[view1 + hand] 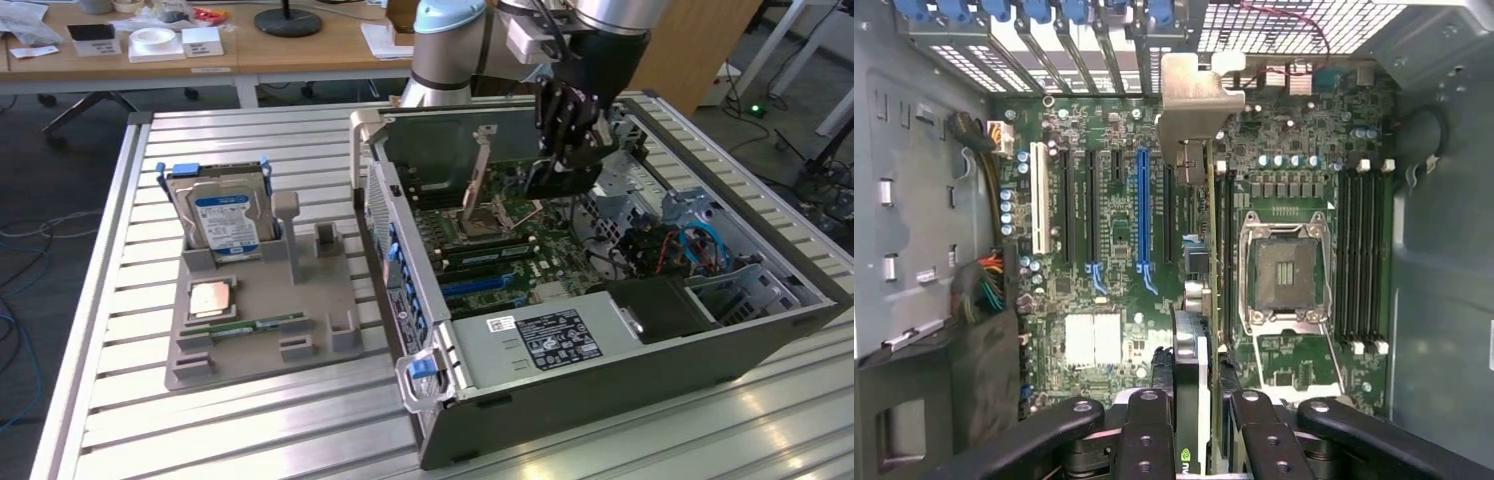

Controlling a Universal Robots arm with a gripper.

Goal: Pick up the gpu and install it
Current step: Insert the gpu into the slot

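We find the gripper inside the open computer case, its fingers clamped on the gpu. The card is held edge-on above the motherboard, silver bracket toward the rear slot openings. The card hides the slot beneath; seating indeterminable.

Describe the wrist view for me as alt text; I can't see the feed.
The claw grips the gpu edge-on over the motherboard inside the open computer case, its silver bracket pointing toward the rear slot openings. The card lies between the blue expansion slot and the empty CPU socket.
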